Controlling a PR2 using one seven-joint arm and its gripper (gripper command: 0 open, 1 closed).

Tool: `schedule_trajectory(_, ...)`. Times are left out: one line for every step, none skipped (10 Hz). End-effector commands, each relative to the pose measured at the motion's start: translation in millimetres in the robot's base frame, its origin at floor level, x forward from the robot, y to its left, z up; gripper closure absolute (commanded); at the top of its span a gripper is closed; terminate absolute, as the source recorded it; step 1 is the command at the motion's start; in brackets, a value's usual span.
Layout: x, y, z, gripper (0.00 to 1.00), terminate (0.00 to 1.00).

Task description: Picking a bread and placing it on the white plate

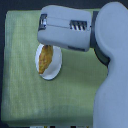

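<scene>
Bread (45,58) is still held by the gripper over the white plate (54,73), long axis running roughly top-to-bottom in the ext view w/ a slight tilt, upper end tucked under the arm housing so I can't see that tip. Lower end shows inside the rim, nothing overhanging that I can see. Plate is partly covered too, only its lower part and left and right edges show.

Plate sits on the green cloth (20,85), which covers most of the table surface in view.

Gripper: can't see the fingers at all from this cam. The arm (75,30) comes in from the ext view's right and its forearm/wrist block lies across the top of the plate, pointing toward ext view's left. No way to tell how wide the jaws are, but they still hold the bread.

Key relation: bread lies directly below the wrist block in the frame, touching or overlapped by it visually; can't tell height gap from one view.

My read: placement isn't done yet, bread is over the target but still being positioned. Next move prob setting it down on the plate and letting go, then a clean retreat, up and back toward ext view's right. Risk: if fingers are still on the crust then, dragging it off the plate.
</scene>
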Motion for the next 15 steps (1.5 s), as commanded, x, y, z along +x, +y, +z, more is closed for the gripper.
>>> schedule_trajectory(0.4, 4.2, -5.4, 1.0, 0.0)
schedule_trajectory(2.5, 4.5, -6.0, 1.0, 0.0)
schedule_trajectory(3.6, 5.9, -7.5, 0.0, 0.0)
schedule_trajectory(4.9, 7.0, -9.1, 0.0, 0.0)
schedule_trajectory(7.0, 4.5, -13.1, 0.0, 0.0)
schedule_trajectory(7.6, 3.5, -13.9, 0.0, 0.0)
schedule_trajectory(8.8, -0.3, -13.1, 0.0, 0.0)
schedule_trajectory(9.6, -1.6, -11.6, 0.0, 0.0)
schedule_trajectory(9.9, -4.1, -7.0, 0.0, 0.0)
schedule_trajectory(12.6, -5.3, 1.0, 0.0, 0.0)
schedule_trajectory(14.5, -5.0, 9.4, 0.0, 0.0)
schedule_trajectory(18.1, -12.5, 34.8, 0.0, 0.0)
schedule_trajectory(16.2, -19.1, 46.9, 0.0, 0.0)
schedule_trajectory(15.9, -36.1, 70.5, 0.0, 0.0)
schedule_trajectory(11.0, -55.4, 93.2, 0.0, 0.0)
